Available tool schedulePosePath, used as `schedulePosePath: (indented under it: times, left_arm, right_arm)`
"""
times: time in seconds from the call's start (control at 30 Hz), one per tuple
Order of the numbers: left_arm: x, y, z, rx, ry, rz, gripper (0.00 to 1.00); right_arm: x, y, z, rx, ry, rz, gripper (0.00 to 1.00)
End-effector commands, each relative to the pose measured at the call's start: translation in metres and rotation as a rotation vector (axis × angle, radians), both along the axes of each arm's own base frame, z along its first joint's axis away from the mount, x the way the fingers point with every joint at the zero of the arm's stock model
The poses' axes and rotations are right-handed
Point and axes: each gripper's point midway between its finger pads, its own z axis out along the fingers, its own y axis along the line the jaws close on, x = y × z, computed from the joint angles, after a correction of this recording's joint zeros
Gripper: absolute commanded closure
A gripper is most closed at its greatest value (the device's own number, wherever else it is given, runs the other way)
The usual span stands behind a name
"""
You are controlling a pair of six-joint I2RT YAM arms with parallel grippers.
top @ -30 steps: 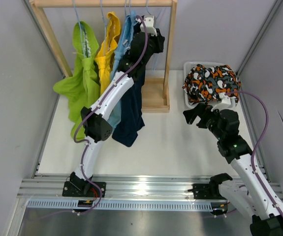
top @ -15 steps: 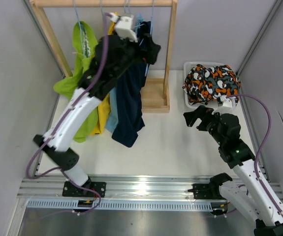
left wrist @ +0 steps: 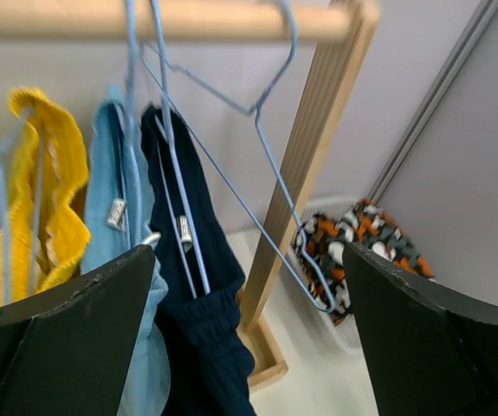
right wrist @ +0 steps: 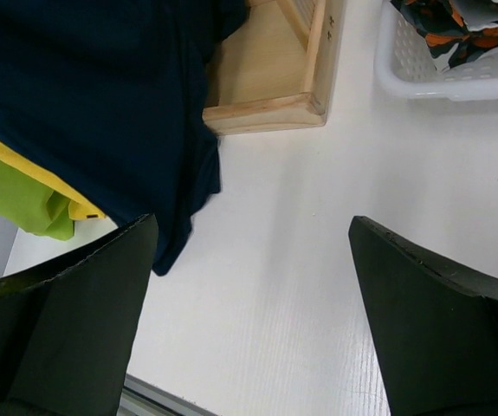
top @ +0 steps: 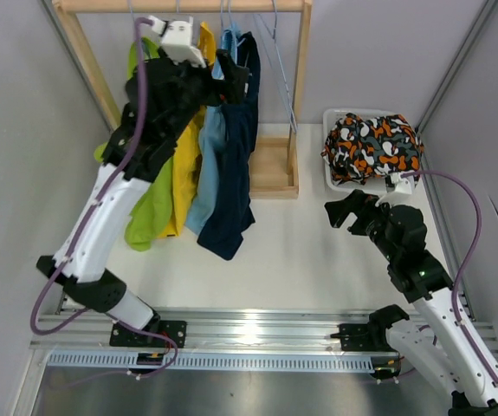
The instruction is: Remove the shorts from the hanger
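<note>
Left gripper (top: pixel 234 76) is up at the rail (top: pixel 179 5) of the wooden rack, jaws wide apart with nothing between them. From the top view I can't tell whether it touches any fabric. Through its wrist cam I see the tops of the yellow shorts (left wrist: pixel 45 199), light blue shorts (left wrist: pixel 114 173) and navy shorts (left wrist: pixel 201 295), each hung on a blue wire hanger. Small metal clips sit on the light blue and navy pairs. A bare wire hanger (left wrist: pixel 325 303) hangs tilted at the right end of the rail, next to the rack post (left wrist: pixel 313 147). From above, four pairs are on the rail, left to right: lime green shorts (top: pixel 149 208), yellow, light blue, navy. The navy hem reaches lowest. The patterned shorts (top: pixel 371 143), orange, black and white, are off the rack, heaped in the white basket (right wrist: pixel 413 87) at the table's right side. Right gripper (top: pixel 342 211) hovers well above the bare white table (top: pixel 300 243), just in front of the basket, jaws spread and holding nothing. Its wrist cam shows the navy hem, slivers of yellow and green, and the rack base (right wrist: pixel 266 108).
</note>
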Motion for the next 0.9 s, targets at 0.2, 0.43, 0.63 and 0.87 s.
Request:
schedulePosePath:
  times: [0.2, 0.43, 0.63, 0.87]
  left_arm:
    - [0.053, -0.028, -0.049, 0.083, 0.109, -0.006, 0.08]
    - [0.065, -0.03, -0.05, 0.078, 0.105, 0.015, 0.07]
    - [0.077, -0.028, -0.058, 0.089, 0.116, 0.043, 0.07]
    - [0.093, -0.03, -0.081, 0.118, 0.16, 0.058, 0.07]
  right_arm:
    - [-0.005, -0.009, 0.013, -0.017, -0.026, -0.034, 0.01]
    - [-0.006, -0.012, 0.006, -0.036, -0.015, -0.041, 0.0]
    - [-0.005, -0.013, -0.002, -0.04, -0.005, -0.046, 0.01]
    - [-0.004, -0.013, -0.008, -0.048, 0.004, -0.048, 0.01]
